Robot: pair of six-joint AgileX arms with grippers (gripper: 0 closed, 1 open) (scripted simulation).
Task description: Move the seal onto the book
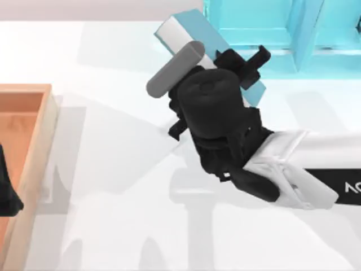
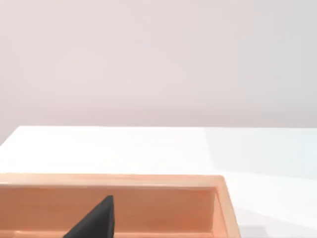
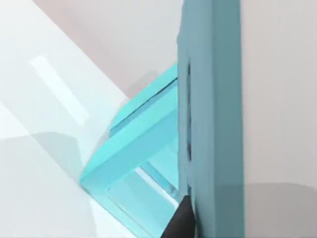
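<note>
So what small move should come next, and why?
Probably lower the right gripper a little: it holds the book up, tilted, close beside the shelf, and the arm hides the cover beneath it. The left gripper is parked at the tray.

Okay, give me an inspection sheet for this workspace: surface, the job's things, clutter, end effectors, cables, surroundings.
Surface: white table, bare in the middle.
Job's things: book held tilted in the right gripper, near the shelf; seal not made out.
Clutter: wooden tray at the left edge; light-blue shelf at the far right.
End effectors: right end effector holding the book up; left end effector parked over the tray.
Cables: nothing seen.
Surroundings: plain pale wall.
</note>
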